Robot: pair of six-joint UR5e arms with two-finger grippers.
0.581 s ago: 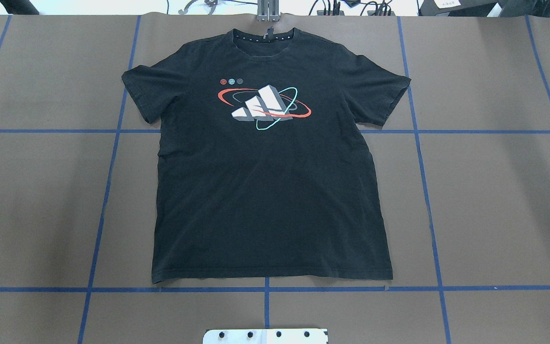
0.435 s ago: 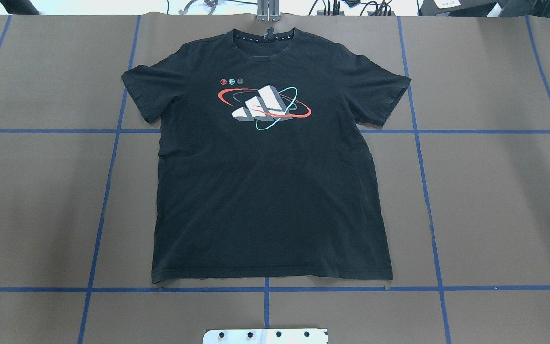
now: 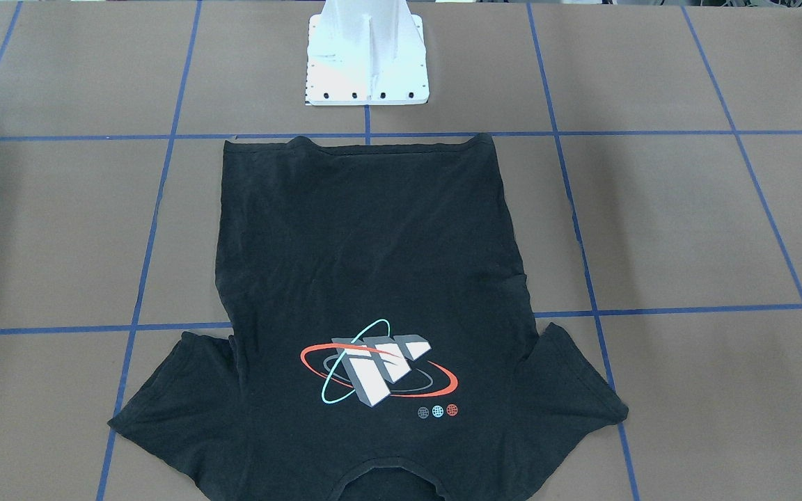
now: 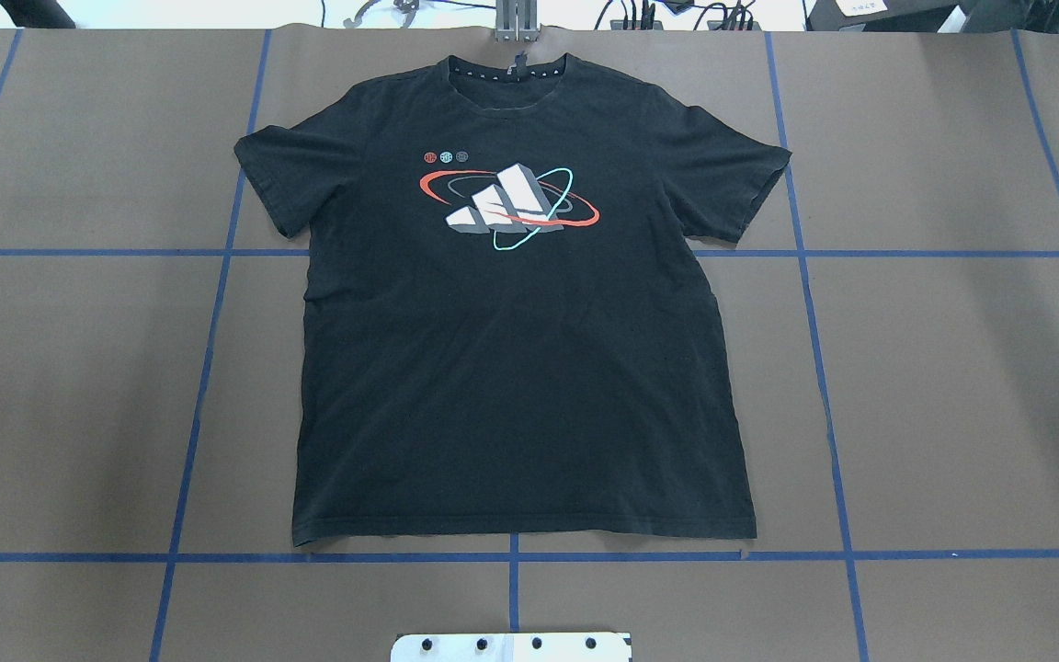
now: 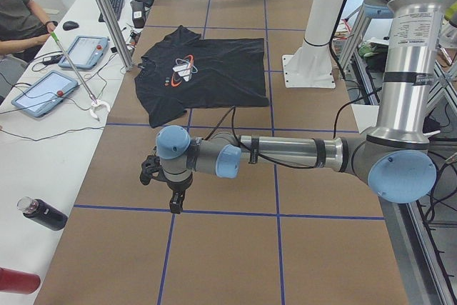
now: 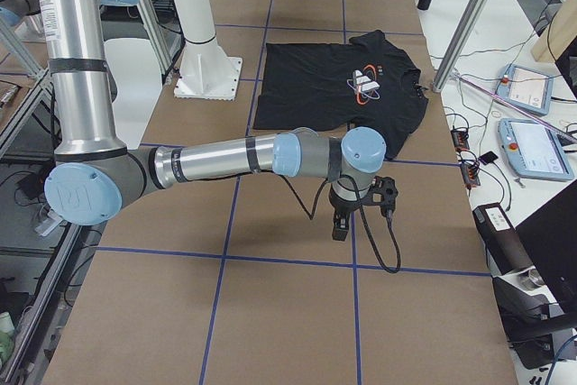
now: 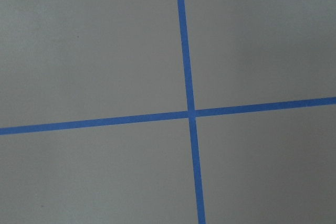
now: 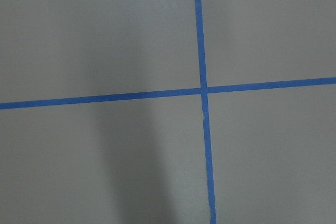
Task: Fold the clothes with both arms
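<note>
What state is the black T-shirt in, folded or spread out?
Spread out flat. The T-shirt lies logo up on the table, with both sleeves out sideways and no part doubled over.

Brown table [image 4: 952, 386], blue-taped; black T-shirt [image 4: 520, 368] flat

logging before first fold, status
Left gripper, right gripper both wide of shirt, both open. Shirt flat, logo up, unfolded. Nothing on it.

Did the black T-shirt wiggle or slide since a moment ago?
No. In the overhead view, the black T-shirt lies in the same spot as before. Its bottom hem still sits just above the blue tape line that crosses the table.
</note>
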